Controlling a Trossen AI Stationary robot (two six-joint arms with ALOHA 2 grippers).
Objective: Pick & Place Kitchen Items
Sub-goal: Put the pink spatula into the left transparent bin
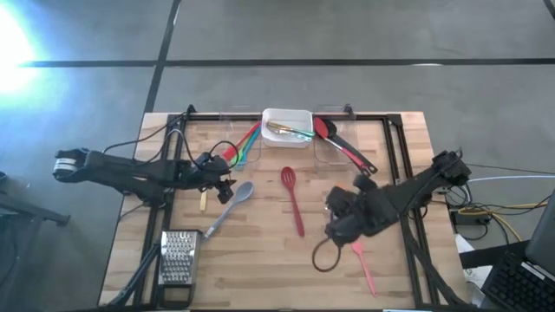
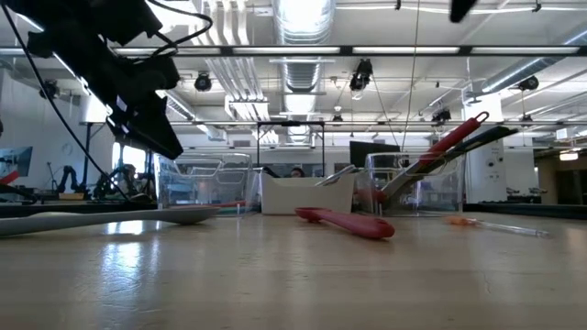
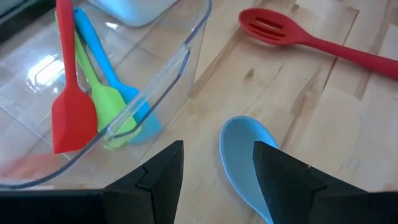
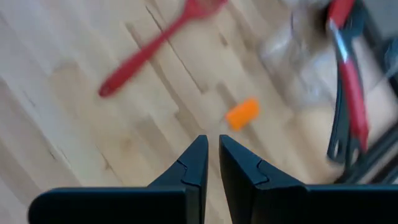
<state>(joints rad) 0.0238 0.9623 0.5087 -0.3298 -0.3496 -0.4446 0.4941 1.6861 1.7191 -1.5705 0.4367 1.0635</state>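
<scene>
Left gripper (image 3: 214, 171) spread above grey spoon (image 1: 230, 206); right gripper (image 4: 211, 163) seemingly pinched empty

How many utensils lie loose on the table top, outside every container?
5: a grey spoon and a yellow-handled utensil beside the left claw, a red slotted spoon mid-table, a pink utensil and an orange-headed one near the right arm. Others may hide under it.

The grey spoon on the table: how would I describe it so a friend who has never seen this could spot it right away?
Start at the white tub at the far edge of the wooden table and come toward the near-left corner, where a metal grater lies. The grey spoon lies slanted between them, its bowl just beside the left gripper. It is the only pale grey utensil; the loose ones nearby are red, pink, orange or yellow.
</scene>
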